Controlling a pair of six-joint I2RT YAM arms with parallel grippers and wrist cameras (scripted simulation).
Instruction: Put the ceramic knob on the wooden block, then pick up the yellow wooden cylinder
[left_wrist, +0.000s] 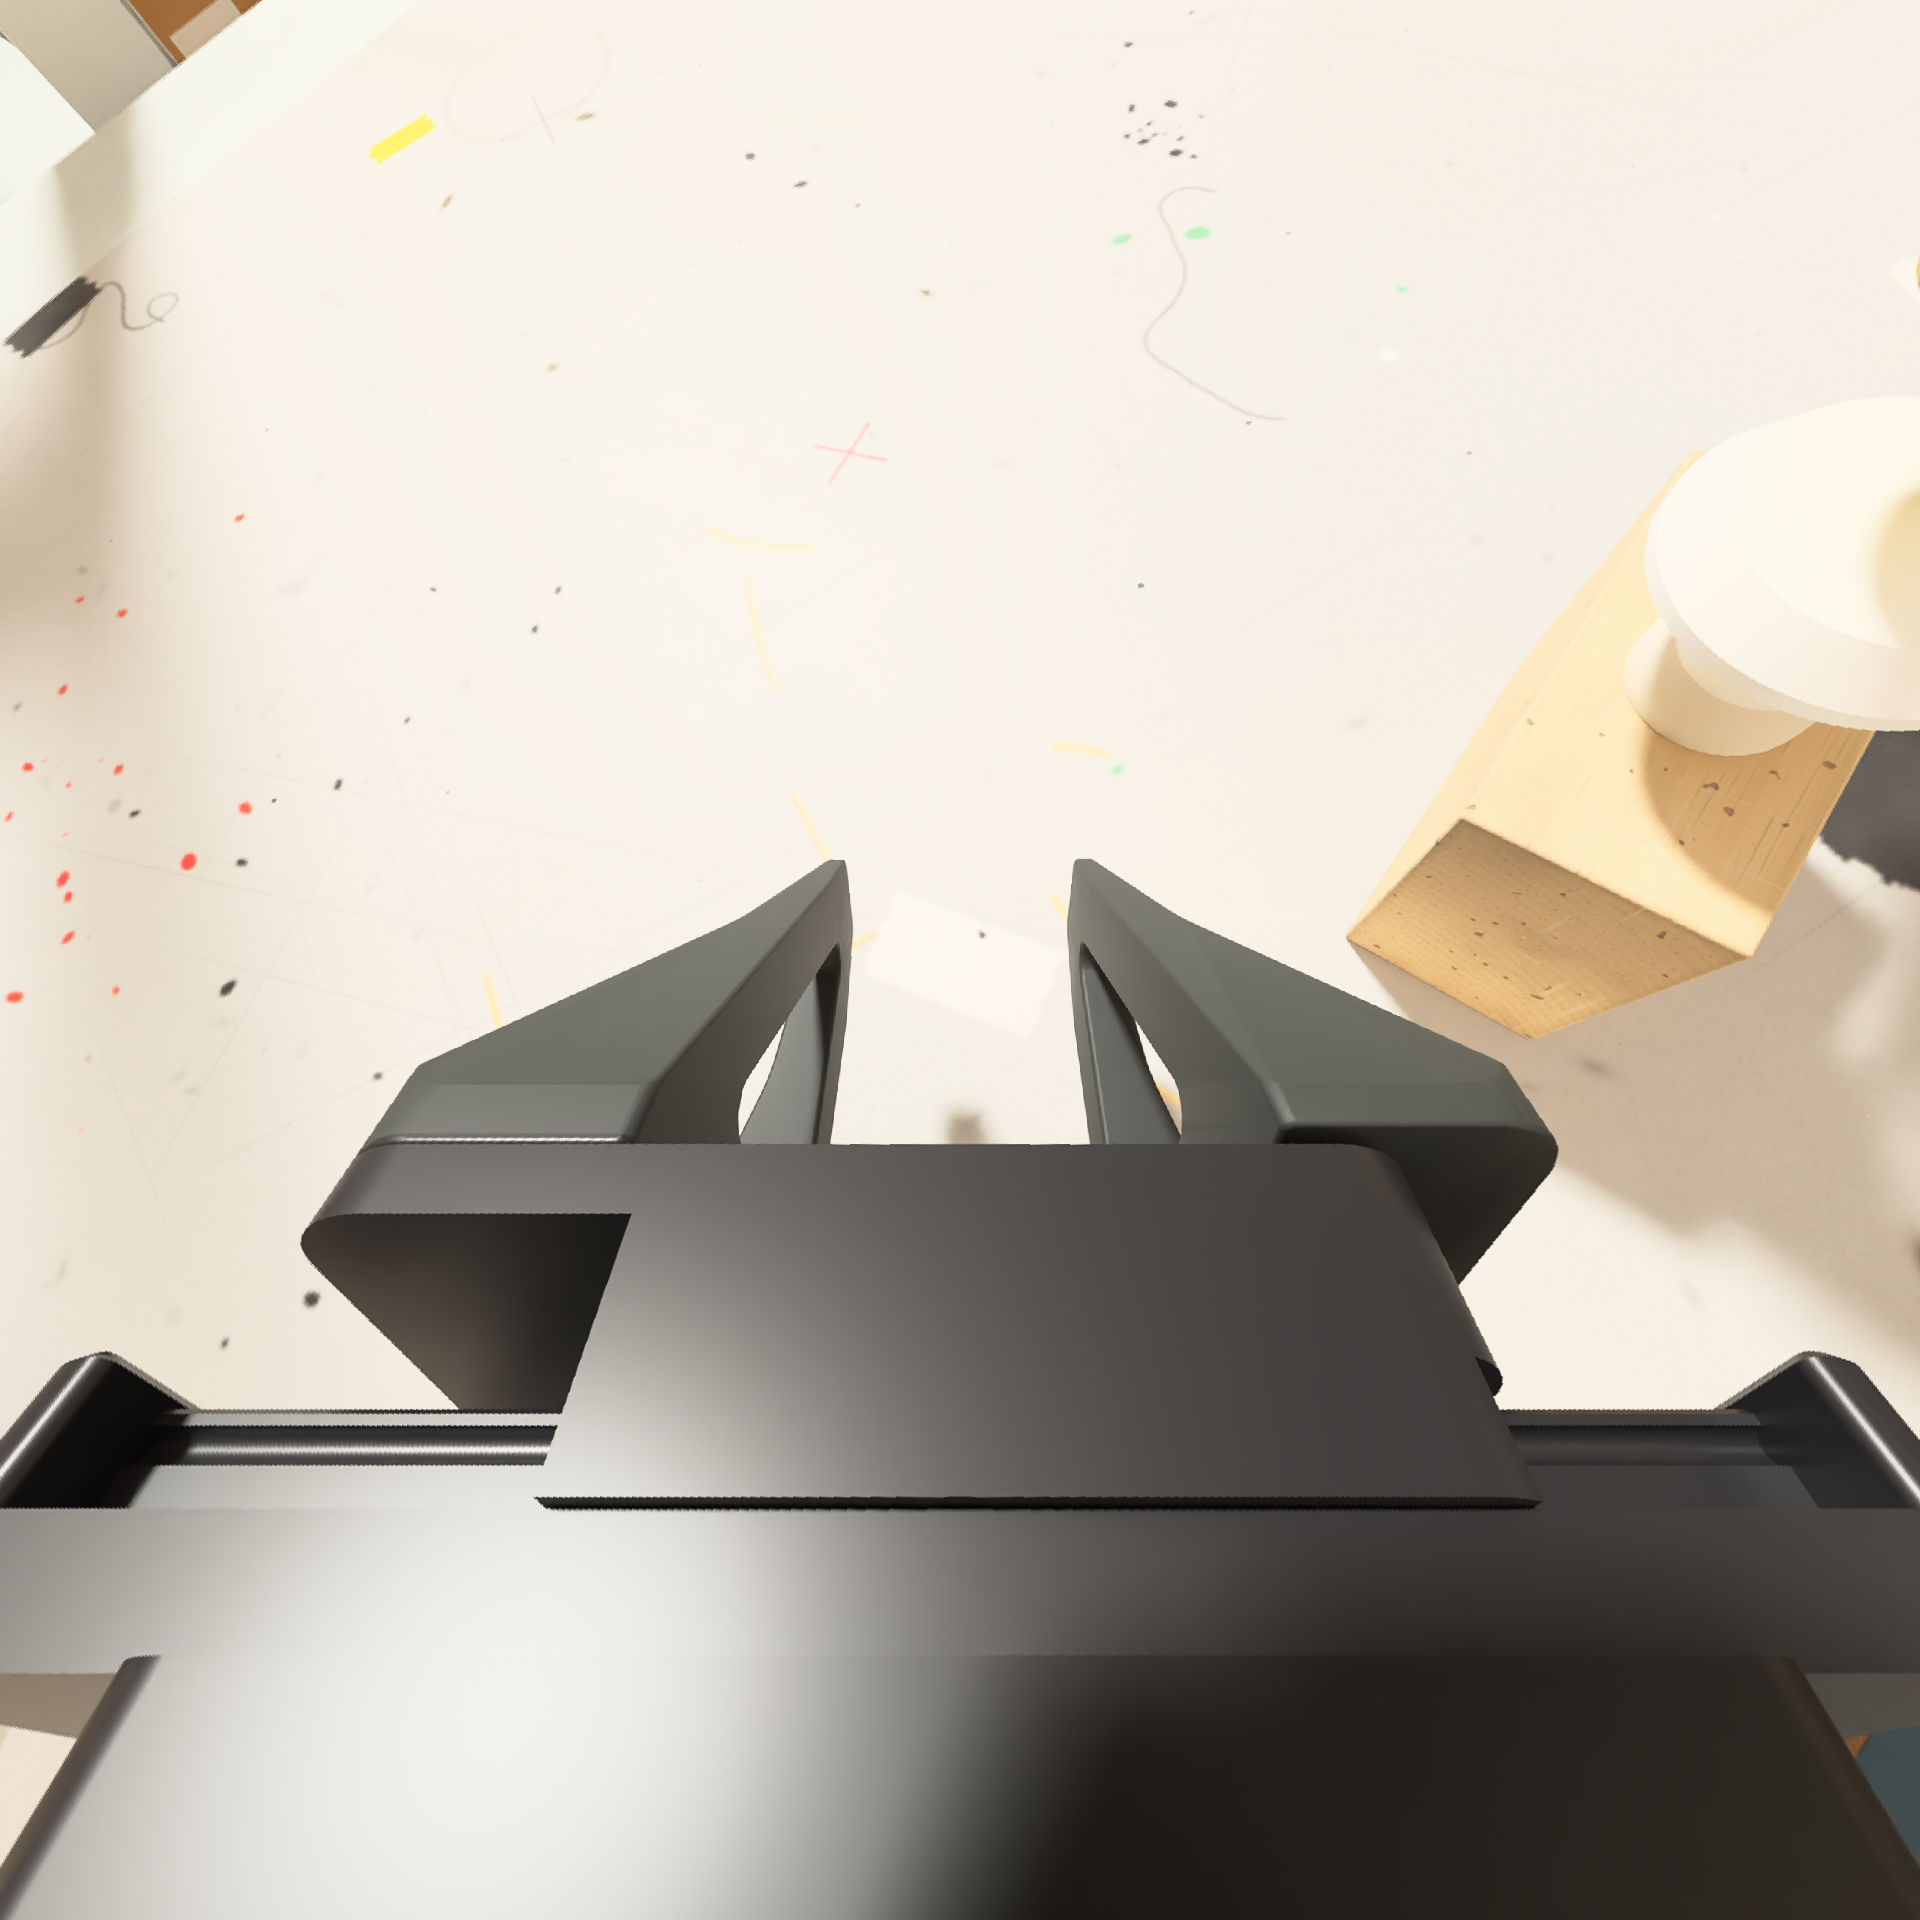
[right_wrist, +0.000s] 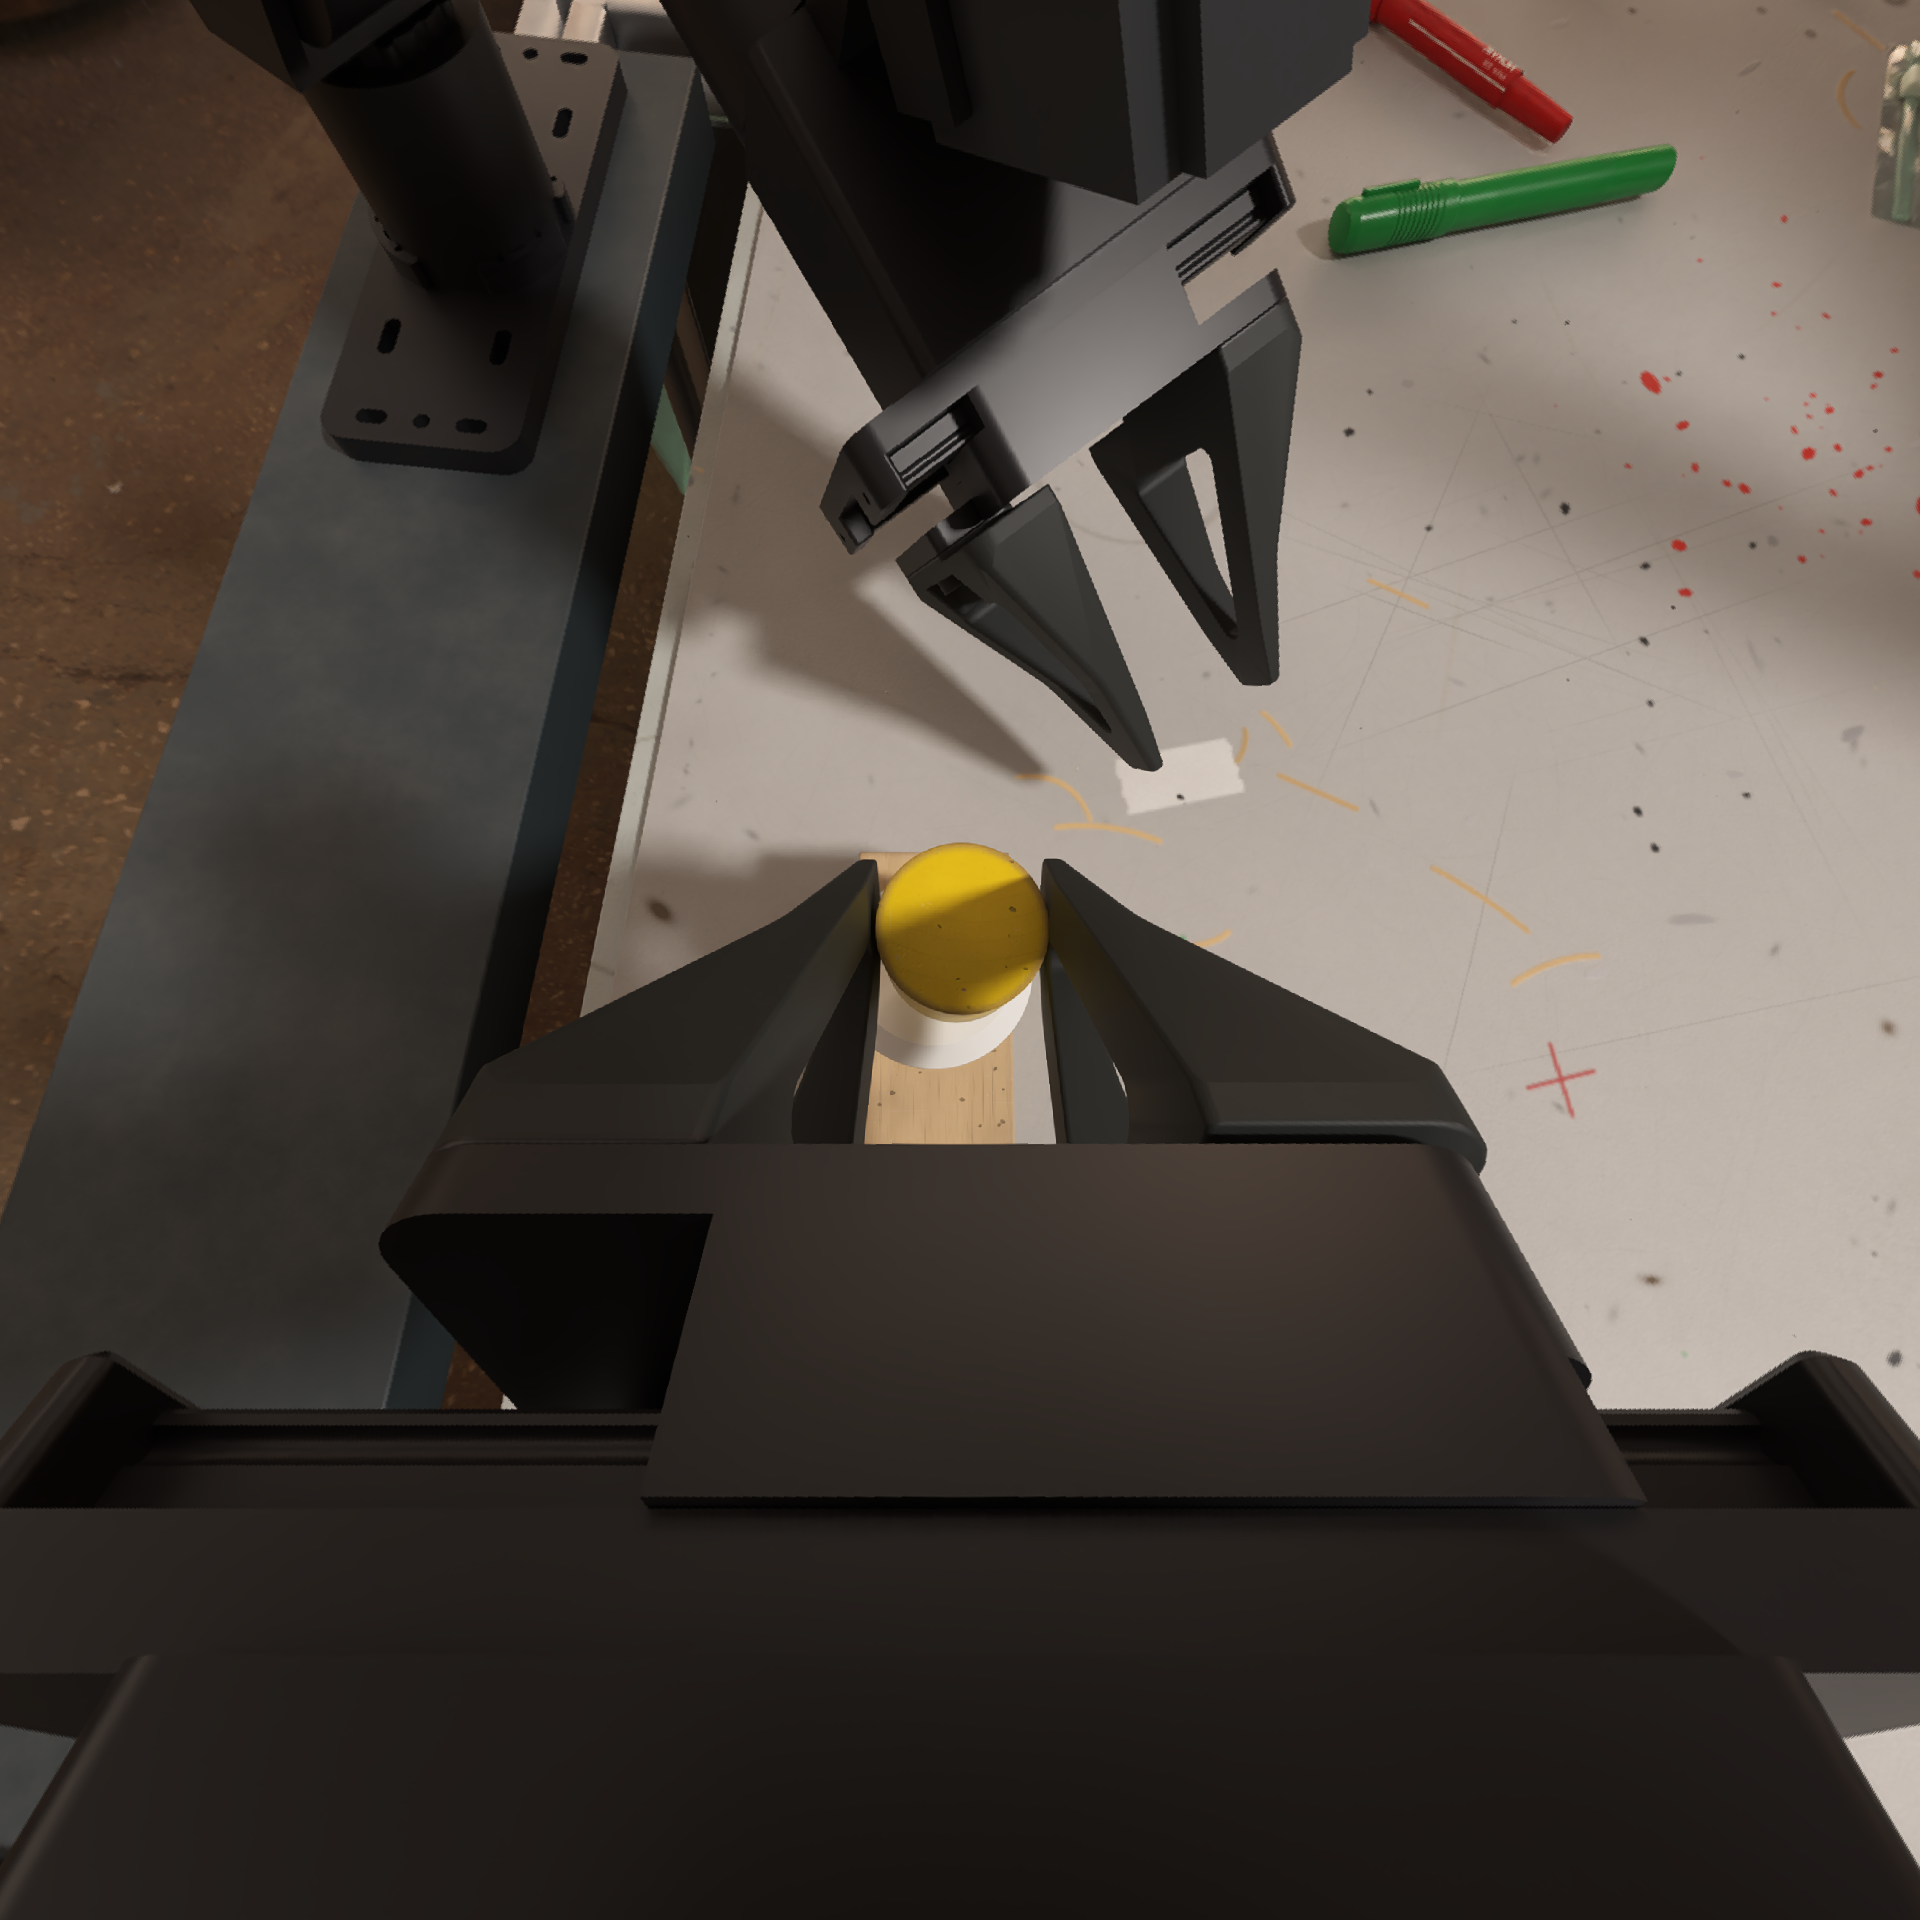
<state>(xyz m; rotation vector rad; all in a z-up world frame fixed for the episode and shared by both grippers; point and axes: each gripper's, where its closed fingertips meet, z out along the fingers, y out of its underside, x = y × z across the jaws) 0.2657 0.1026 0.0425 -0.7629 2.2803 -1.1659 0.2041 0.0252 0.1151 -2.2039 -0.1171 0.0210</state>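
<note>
The right gripper (right_wrist: 958, 894) is clenched on the yellow wooden cylinder (right_wrist: 960, 927), one finger pressed against each side of it. The cylinder appears end-on directly above the ceramic knob (right_wrist: 951, 1034); whether the two touch cannot be determined. The knob stands stem down on the wooden block (left_wrist: 1590, 831), which lies on the tabletop (left_wrist: 623, 520). Just beyond the block, the left gripper (right_wrist: 1205, 717) hangs above the tabletop with fingers spread apart and nothing between them, over a pale patch of tape (right_wrist: 1184, 779). Well beyond the block lie a green marker (right_wrist: 1496, 200) and a red marker (right_wrist: 1475, 64).
</note>
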